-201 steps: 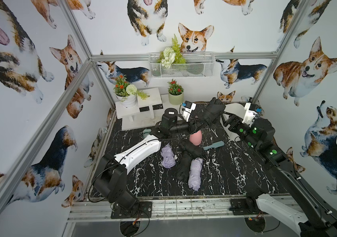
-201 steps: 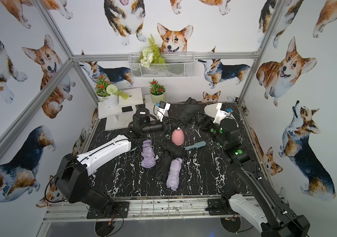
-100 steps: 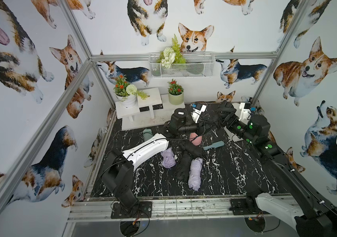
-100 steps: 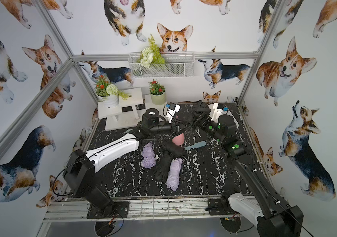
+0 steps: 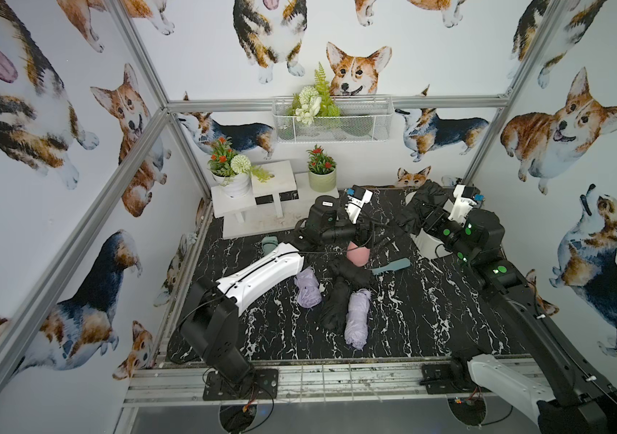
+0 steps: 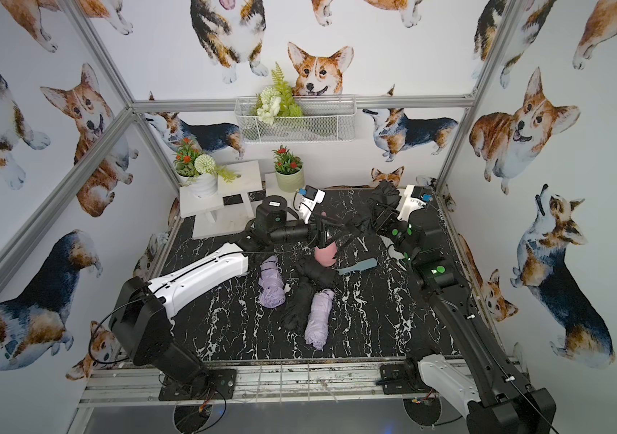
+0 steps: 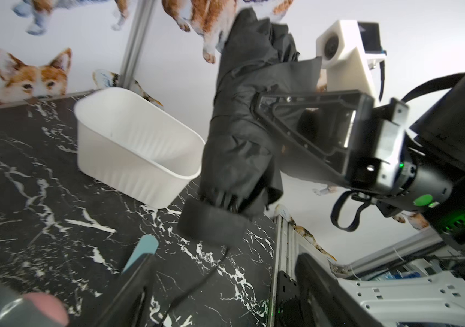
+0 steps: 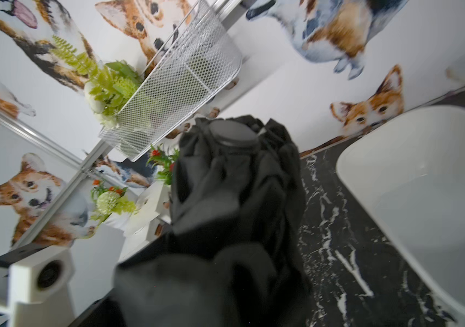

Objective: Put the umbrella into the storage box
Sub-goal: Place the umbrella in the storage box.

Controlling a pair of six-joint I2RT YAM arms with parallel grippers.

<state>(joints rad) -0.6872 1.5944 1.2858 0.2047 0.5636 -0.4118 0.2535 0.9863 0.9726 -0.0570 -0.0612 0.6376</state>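
Right gripper [image 7: 262,116] is pinching the folded black umbrella [image 7: 240,141] mid-body, holding it airborne just beside the white storage box [image 7: 146,181]. Left gripper [image 6: 322,235] is hanging with jaws spread. Risk: loose fabric slipping in the pinch, or the low handle end catching the rim and tipping the tub.

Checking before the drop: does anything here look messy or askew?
The black umbrella in the right claw is loosely bundled: its fabric folds bulge and flap outward. It is held in the air, not yet in the storage box.
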